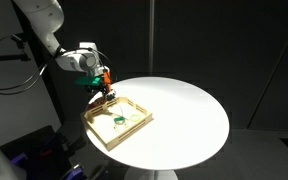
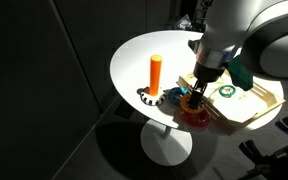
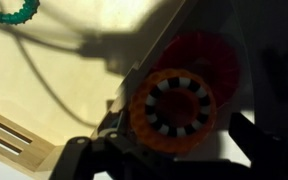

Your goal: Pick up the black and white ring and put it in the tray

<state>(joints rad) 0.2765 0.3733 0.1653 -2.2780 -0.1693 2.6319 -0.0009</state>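
Note:
In the wrist view a ring with a black and white striped band and an orange outer rim (image 3: 177,105) lies between my gripper's (image 3: 181,150) dark fingers, over a red ring (image 3: 206,62). The fingers stand apart, and bare table shows between the ring and one finger. In an exterior view the gripper (image 2: 194,93) is low over the orange and red rings (image 2: 196,112), just outside the pale wooden tray's (image 2: 259,108) edge. Another black and white ring (image 2: 149,98) lies at the foot of an orange peg (image 2: 155,75). The gripper (image 1: 101,88) is at the tray's (image 1: 111,138) far corner.
A green ring lies inside the tray in all views (image 1: 117,122) (image 2: 227,91) (image 3: 9,12). A blue piece (image 2: 174,95) lies beside the gripper. The round white table (image 1: 184,110) ends close to the tray, and dark floor surrounds it.

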